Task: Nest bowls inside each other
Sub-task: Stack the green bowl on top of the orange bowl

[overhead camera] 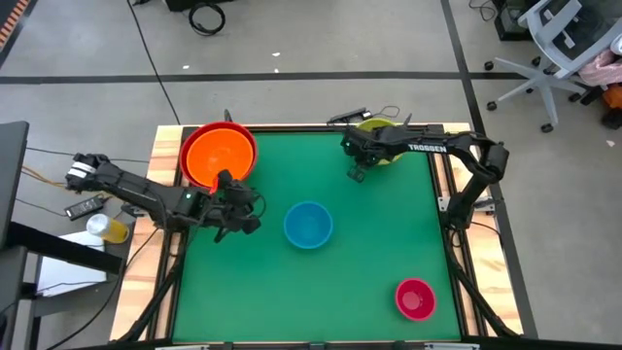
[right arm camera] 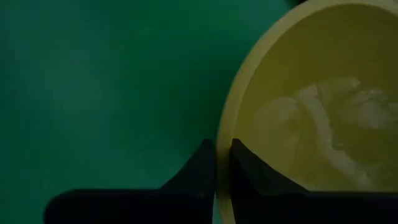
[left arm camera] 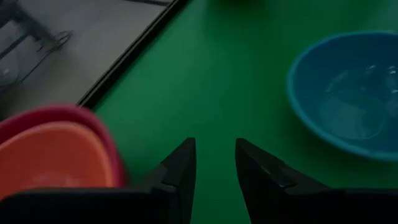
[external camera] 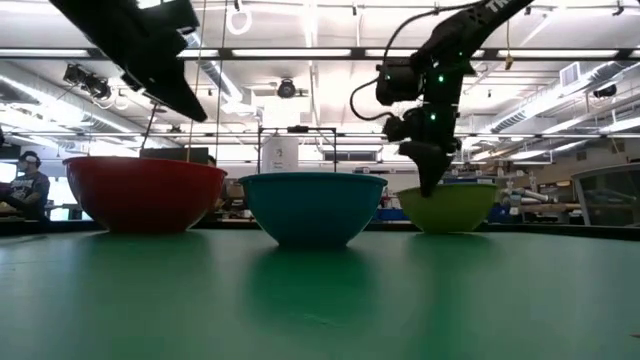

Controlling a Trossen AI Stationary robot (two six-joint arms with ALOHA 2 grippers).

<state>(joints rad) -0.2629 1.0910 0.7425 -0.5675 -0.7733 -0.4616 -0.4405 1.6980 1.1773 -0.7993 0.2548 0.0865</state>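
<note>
The right gripper (right arm camera: 222, 158) is clamped on the rim of the yellow bowl (right arm camera: 323, 106), one finger inside the bowl and one outside, at the far edge of the green table (overhead camera: 369, 243). The left gripper (left arm camera: 214, 163) hangs with its fingers slightly apart and empty. Just behind it the orange bowl (overhead camera: 220, 154) sits nested in the red bowl (left arm camera: 93, 124). The blue bowl (overhead camera: 308, 224) lies just ahead of it. The pink bowl (overhead camera: 416, 297) is well apart from both grippers, near the table's front.
</note>
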